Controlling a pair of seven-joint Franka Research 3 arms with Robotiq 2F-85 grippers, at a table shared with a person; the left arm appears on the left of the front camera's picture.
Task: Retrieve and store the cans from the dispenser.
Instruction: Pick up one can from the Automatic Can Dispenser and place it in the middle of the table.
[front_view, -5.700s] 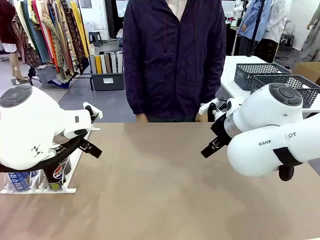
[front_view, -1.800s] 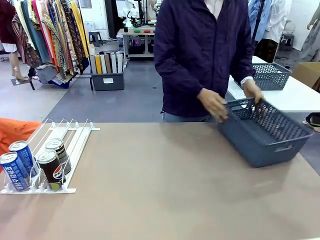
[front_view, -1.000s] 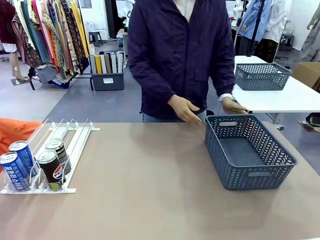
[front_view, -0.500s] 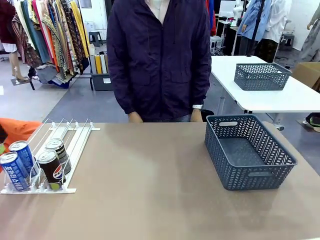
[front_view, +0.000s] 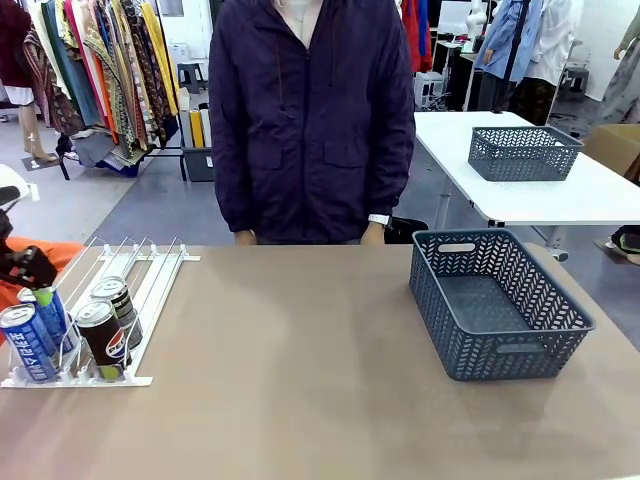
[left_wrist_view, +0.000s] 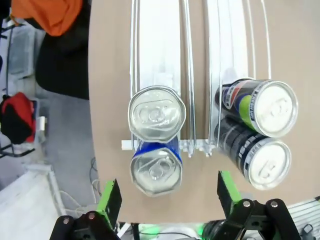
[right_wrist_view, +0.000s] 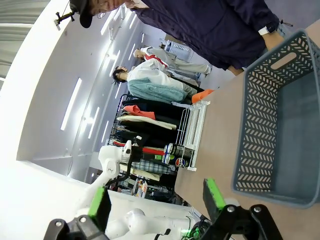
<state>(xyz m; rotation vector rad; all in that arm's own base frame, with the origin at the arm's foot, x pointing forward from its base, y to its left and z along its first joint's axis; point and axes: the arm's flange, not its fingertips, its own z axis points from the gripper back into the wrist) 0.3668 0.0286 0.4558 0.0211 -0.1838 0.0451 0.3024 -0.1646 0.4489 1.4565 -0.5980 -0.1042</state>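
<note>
Left wrist view: the left gripper (left_wrist_view: 167, 202) hangs over the dispenser (left_wrist_view: 156, 50), jaws wide apart. Centre on the blue can at the stoppers (left_wrist_view: 156, 171), clear of its neighbour behind (left_wrist_view: 157, 114), before closing. The right gripper (right_wrist_view: 156, 205), jaws likewise apart, faces the basket (front_view: 438, 290) across the surface.

We see a Pepsi logo on the front black can (front_view: 103, 340); white lettering on the blue cans (front_view: 28, 350) we cannot read.
</note>
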